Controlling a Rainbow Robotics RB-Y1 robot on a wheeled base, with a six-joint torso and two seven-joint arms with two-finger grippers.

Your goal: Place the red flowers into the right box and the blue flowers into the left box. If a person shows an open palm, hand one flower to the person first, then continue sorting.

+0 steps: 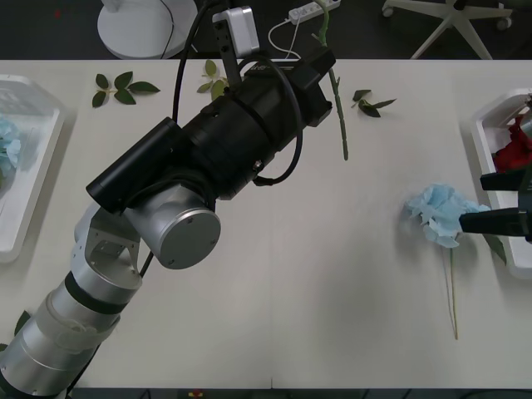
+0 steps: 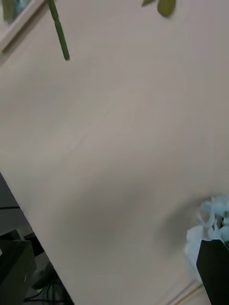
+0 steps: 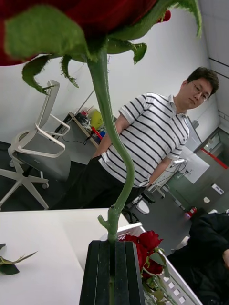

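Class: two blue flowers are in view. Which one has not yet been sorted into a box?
The blue flower lying on the bare table beside the right gripper; the other blue flower already lies inside the left box.

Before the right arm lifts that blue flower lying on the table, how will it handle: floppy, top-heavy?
Probably top-heavy: the blue flower has a wide bloom on a thin stem. That stem looks slightly bowed lying flat, so expect some droop. The petal cluster looks soft and crushable, so gripping the stem seems safer. The right gripper sits beside the bloom.
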